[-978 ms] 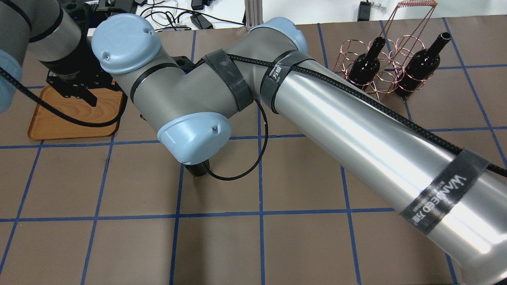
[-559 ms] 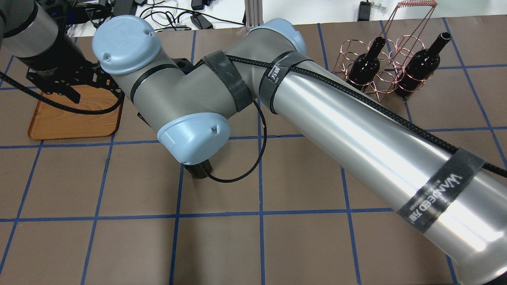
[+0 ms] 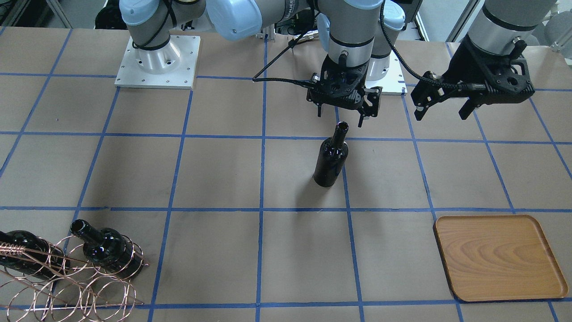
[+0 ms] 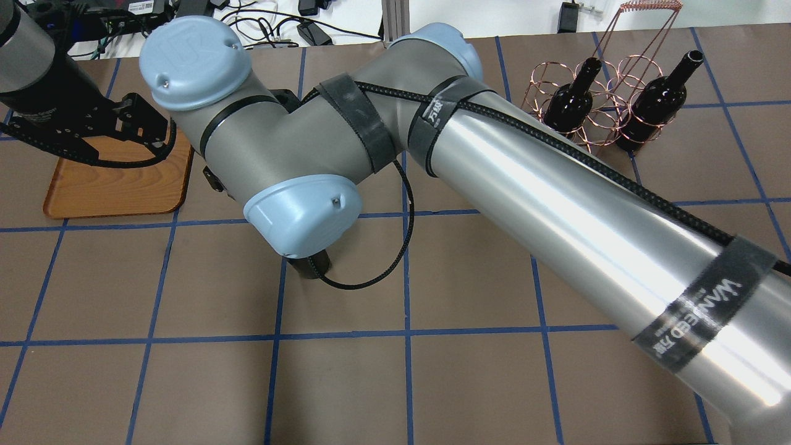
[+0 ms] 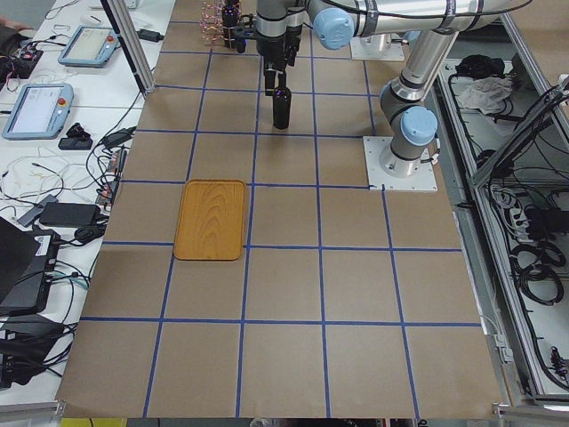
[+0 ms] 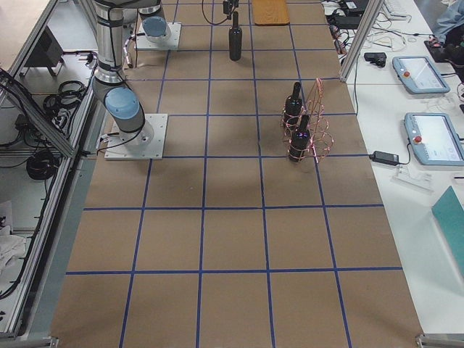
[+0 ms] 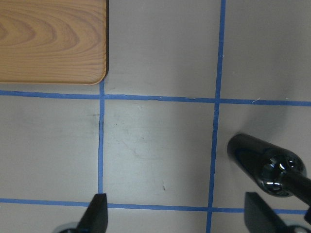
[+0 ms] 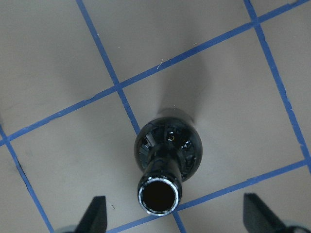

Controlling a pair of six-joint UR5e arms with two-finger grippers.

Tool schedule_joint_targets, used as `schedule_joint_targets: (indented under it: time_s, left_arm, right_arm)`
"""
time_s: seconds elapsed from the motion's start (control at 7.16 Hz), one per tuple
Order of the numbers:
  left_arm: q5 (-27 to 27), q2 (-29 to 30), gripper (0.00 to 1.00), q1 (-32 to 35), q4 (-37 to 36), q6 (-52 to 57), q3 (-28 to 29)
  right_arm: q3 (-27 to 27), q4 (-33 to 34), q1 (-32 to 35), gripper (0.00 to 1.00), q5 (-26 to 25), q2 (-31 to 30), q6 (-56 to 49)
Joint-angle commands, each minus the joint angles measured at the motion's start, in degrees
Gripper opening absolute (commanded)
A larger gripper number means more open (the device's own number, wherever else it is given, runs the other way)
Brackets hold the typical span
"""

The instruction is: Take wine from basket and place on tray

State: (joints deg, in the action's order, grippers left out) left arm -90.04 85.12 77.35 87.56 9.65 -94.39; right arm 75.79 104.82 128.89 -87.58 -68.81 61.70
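Note:
One wine bottle [image 3: 330,156] stands upright on the table's middle, apart from the basket. My right gripper [image 3: 340,117] hangs open just above its mouth, not touching; in the right wrist view the bottle [image 8: 167,155] sits between the spread fingertips [image 8: 97,213]. My left gripper [image 3: 441,112] is open and empty, raised beside the bottle on the tray's side. Its wrist view shows the bottle [image 7: 267,165] at right and the tray's corner [image 7: 53,39]. The wooden tray [image 3: 496,257] lies bare. The wire basket [image 3: 80,277] holds two more bottles [image 3: 105,248].
The right arm's big links [image 4: 556,204] cover the table's middle in the overhead view and hide most of the standing bottle. The basket [image 4: 593,105] stands at the far right there, the tray [image 4: 117,185] at far left. Blue tape lines grid the brown tabletop.
My left gripper has moved leftward in the overhead view, from near the tray's right edge toward its middle. The right arm has shifted only slightly.

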Motion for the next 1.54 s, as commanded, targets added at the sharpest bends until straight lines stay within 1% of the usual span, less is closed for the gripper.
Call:
schedule_joint_targets:
  time_s: [0.0,0.14,0.28,0.42,0.56,0.7,0.84,0.98,1.12,1.26,1.4]
  left_arm:
    - [0.47,0.04,1.0,-0.27,0.95,0.19,-0.44]
    - [0.83,0.04,1.0,0.16,0.51,0.11,-0.45]
    - [0.48,0.13,1.0,0.08,0.16,-0.24,-0.45]
    - [0.74,0.57,1.0,0.86,-0.02,-1.03,-0.45]
    - [1.44,0.66,1.0,2.09,-0.19,-1.04,-0.45]
    - [3.45,0.92,0.95,5.93,-0.11,-3.47,-0.45]
    - [3.21,1.88,0.92,11.36,-0.11,-4.98,-0.45]
    - [2.85,2.67,0.96,15.51,-0.19,-11.86,-0.53]
    - [2.94,3.46,0.96,17.38,-1.33,-14.37,-0.62]
    - [3.29,4.43,0.96,18.35,-2.12,-15.18,-1.58]
    - [3.03,5.22,0.96,18.62,-5.17,-15.1,-3.68]
  right_arm:
    - [0.15,-4.16,-3.09,1.0,-0.92,-4.04,-6.29]
    - [0.49,-6.1,-7.47,1.0,-0.93,-6.23,-10.42]
    - [0.76,-9.52,-12.38,1.0,-1.01,-8.86,-19.25]
    - [0.85,-13.29,-17.65,1.0,-0.93,-11.94,-24.9]
    - [0.94,-17.42,-22.93,1.0,-1.1,-14.4,-34.53]
    - [0.94,-19.81,-28.29,1.0,-1.1,-16.08,-40.63]
    - [1.02,-20.35,-33.04,1.0,-1.01,-16.71,-45.22]
    - [1.29,-22.01,-36.31,1.0,-1.19,-17.67,-51.35]
    - [1.46,-22.47,-38.69,1.0,-1.19,-18.9,-56.38]
    - [1.55,-22.9,-39.23,1.0,-1.1,-19.08,-57.38]
    - [2.51,-22.74,-39.15,1.0,-1.01,-19.52,-57.48]
